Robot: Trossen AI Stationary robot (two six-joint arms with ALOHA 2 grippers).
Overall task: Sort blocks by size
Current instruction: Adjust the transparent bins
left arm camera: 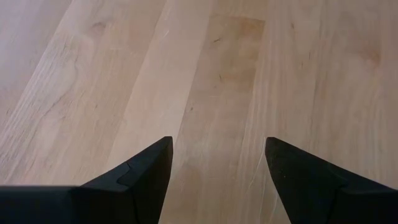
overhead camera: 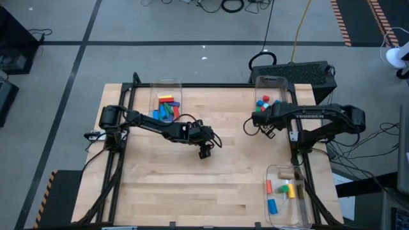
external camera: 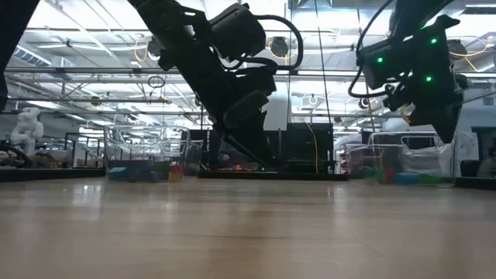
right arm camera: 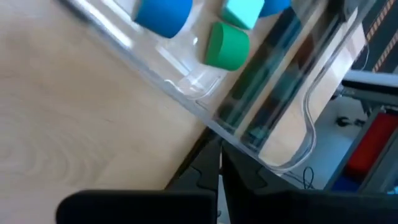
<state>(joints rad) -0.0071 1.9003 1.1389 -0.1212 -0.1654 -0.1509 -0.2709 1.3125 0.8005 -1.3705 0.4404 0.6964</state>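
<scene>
— Starting from the near edge of the table (overhead camera: 192,191), what lies closest?

— A clear bin (overhead camera: 289,195) at the near right corner of the table, holding blocks (overhead camera: 285,190): an orange one, a yellow one, a green one, a blue one and a plain wood piece, lying loose inside it.

— And toward the middle of the table?

— The left gripper (overhead camera: 204,153) hangs over bare wood just left of the table's centre. The left wrist view shows its two dark fingers (left arm camera: 146,174) spread well apart, with only table grain between them; it holds nothing.

— Where is the right gripper?

— The right gripper (overhead camera: 281,121) sits farther back, right of the table's centre, just beside the far right bin (overhead camera: 271,96). In the right wrist view its fingers (right arm camera: 202,174) meet with only a thin seam between them, pressed together on nothing. Past them lies the bin's clear wall (right arm camera: 186,99), and inside it a green cylinder (right arm camera: 227,45), a blue cylinder (right arm camera: 163,15) and a light blue cube (right arm camera: 242,11).

— What else is at the table's far edge?

— From above, that far right bin shows red, blue and green pieces. Another clear bin (overhead camera: 165,105) stands at the far left of the table, with long bars in it: red, yellow, blue and green, stacked across each other. The left arm (overhead camera: 147,121) crosses just in front of it.

— Anything on the open tabletop?

— I see no blocks outside the three bins.
</scene>
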